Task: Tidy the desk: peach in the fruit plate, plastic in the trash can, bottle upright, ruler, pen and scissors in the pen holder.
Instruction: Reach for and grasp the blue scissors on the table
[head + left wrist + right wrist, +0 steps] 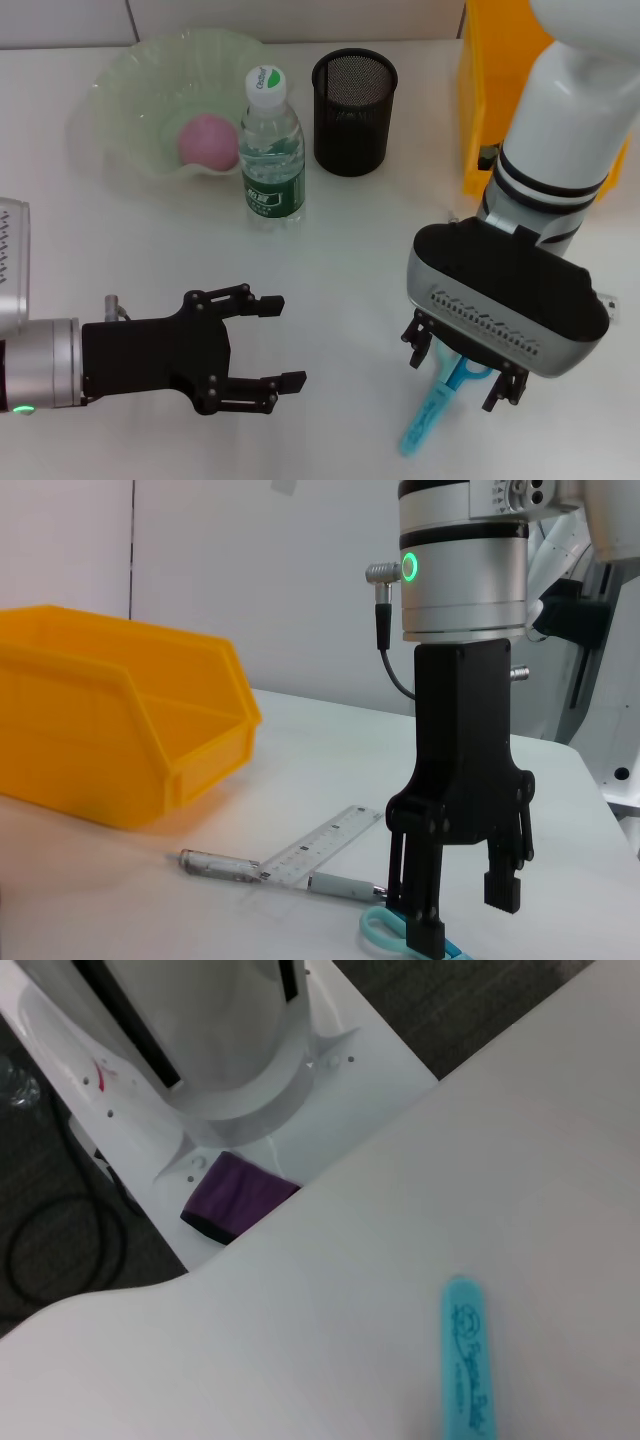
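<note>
Head view shows the right gripper (pixel 462 372), jaws spread and grasping nothing, poised directly over the light blue scissors in their turquoise sheath (pixel 432 408), which lie flat on the plain white desk (pixel 340 260) well in front of the black mesh pen holder (pixel 354 112). Risk: the slim, low-lying sheath may skid or pivot if the fingers close off-centre, and the silver pen (pixel 222 864) and clear ruler (pixel 318 846) just beside it may be knocked. The left gripper (pixel 275 345) hovers released, well left of the scissors.
</note>
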